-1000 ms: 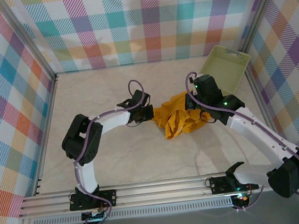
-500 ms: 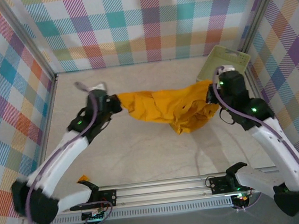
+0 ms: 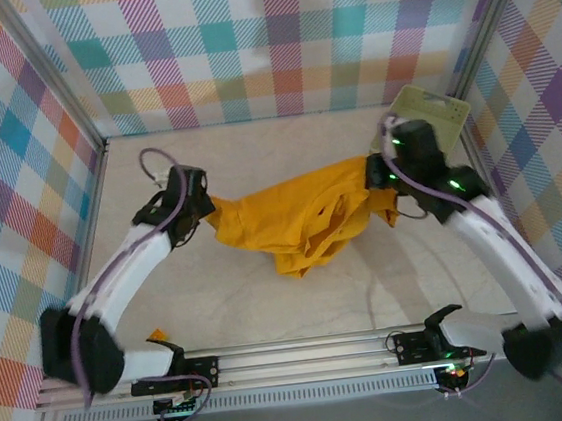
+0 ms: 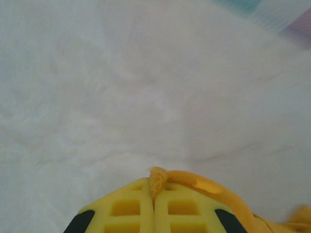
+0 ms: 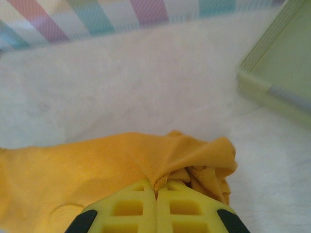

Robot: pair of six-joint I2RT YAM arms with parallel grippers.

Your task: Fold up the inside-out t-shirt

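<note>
Left claw point(image 4: 154, 187), right claw point(image 5: 156, 187): tight on opposite t-shirt point(image 3: 282, 220) edges

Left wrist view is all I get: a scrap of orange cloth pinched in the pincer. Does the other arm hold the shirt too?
Observer: Yes, the right pincer is shut on a bunched edge of the shirt.
Operator: How does the shirt hang?
Observer: It is stretched from the left pincer across to the right one, with a crumpled middle sagging lower.
Operator: Anything close by?
Observer: A pale green basket sits in the far right corner, just beyond the right pincer.
</note>
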